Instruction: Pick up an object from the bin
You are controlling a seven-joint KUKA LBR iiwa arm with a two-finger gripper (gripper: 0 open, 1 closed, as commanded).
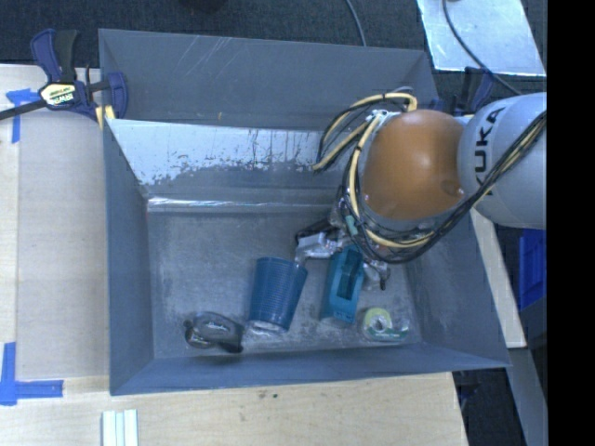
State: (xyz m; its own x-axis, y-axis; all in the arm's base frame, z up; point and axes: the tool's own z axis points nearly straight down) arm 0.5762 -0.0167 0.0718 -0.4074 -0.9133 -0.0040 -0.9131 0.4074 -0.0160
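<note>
Gripper point(346, 256) low, centre-right of frame | fingers apart, straddling upper end of bright blue block point(342, 291) | ribbed dark blue cup point(275, 291) lying just left

Only one legible marking: dark capitals "UKA", turned sideways, on the white rounded housing of the robot arm point(507, 156) at the view's right. The word's start is cut off by the orange-brown dome cover point(414, 161). The small round pale-green item point(381, 323), front right in the grey metal bin point(125, 249), has print too small to read.
</note>
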